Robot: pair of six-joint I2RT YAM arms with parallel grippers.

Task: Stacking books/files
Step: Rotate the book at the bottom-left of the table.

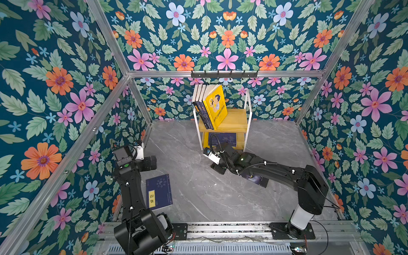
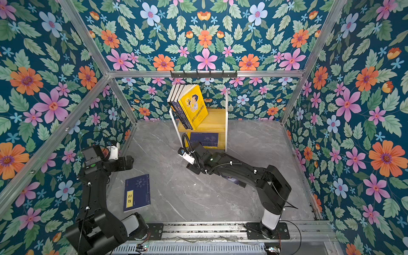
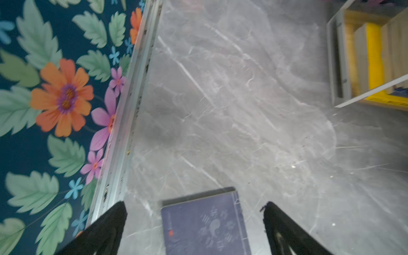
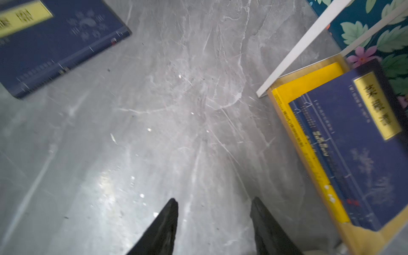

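Observation:
A thin navy book with a yellow label [image 1: 158, 192] [image 2: 136, 192] lies flat on the grey table at the front left. My left gripper [image 3: 194, 204] hovers open above its far end [image 3: 205, 225], touching nothing. My right gripper [image 4: 214, 199] is open over bare table in front of the shelf, nothing between its fingers. Several books stand leaning on the top shelf, a yellow cartoon cover [image 1: 215, 106] in front. On the lower shelf a navy book [image 4: 357, 143] lies on a yellow one [image 4: 309, 81]. A dark book [image 1: 256, 178] lies mostly hidden under my right arm.
The white-framed wooden shelf [image 1: 248, 123] [image 2: 226, 123] stands at the back middle of the table. Flowered walls with aluminium rails [image 3: 123, 132] close in the left, right and back sides. A black hook rail [image 1: 224, 74] hangs above the shelf.

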